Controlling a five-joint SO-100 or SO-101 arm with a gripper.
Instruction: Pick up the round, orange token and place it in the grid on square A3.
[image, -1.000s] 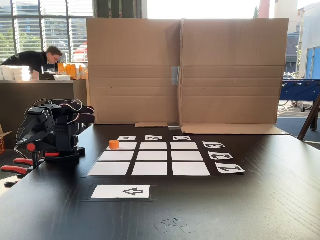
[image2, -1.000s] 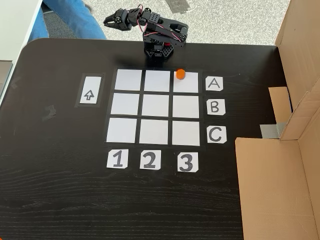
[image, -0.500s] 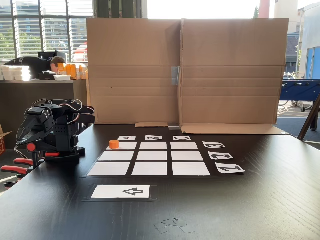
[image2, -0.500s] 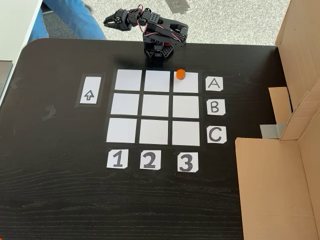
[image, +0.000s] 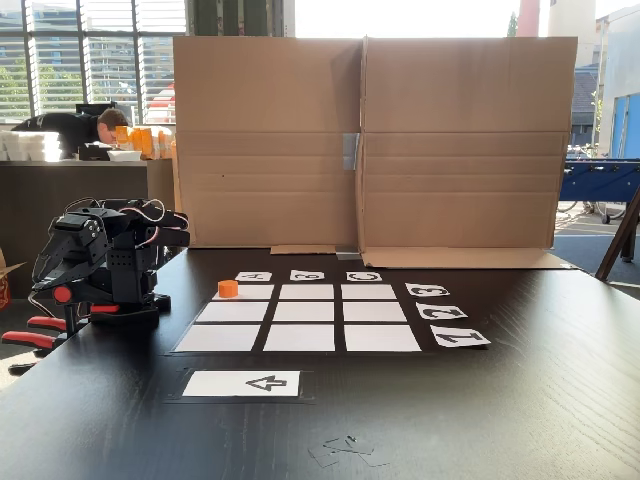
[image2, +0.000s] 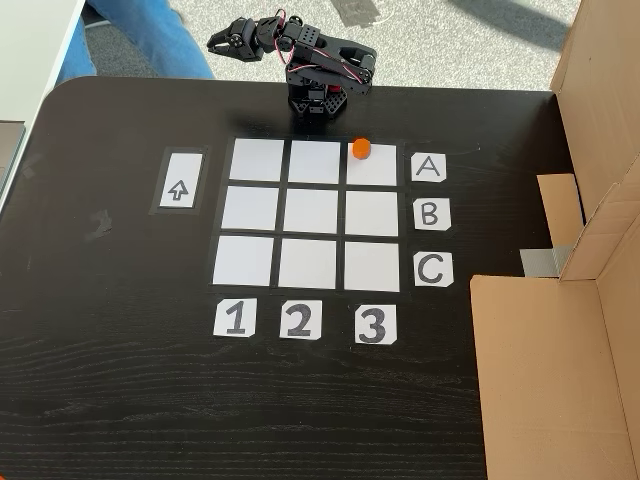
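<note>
**Token sitting on corner cell A3, arm folded at the table edge**

Token (image2: 361, 149) is sitting upright on square A3 (image2: 376, 166), near that cell's far edge in the fixed view from above, in line with the A card (image2: 428, 167) and the 3 card (image2: 375, 324). Nearest the low fixed view, the arrow card (image: 242, 383) is lying well in from the tabletop's front edge; beyond it the grid (image: 299, 338) is spreading out flat, with the token (image: 228, 289) standing on its far left cell. Farther off, the arm (image2: 325, 72) is resting folded at the table's edge, well apart from the token. Its gripper (image2: 226, 41) is hanging past the edge, empty, though whether the jaws are parted I cannot tell. Behind everything, a cardboard wall (image: 370, 140) is standing upright
</note>
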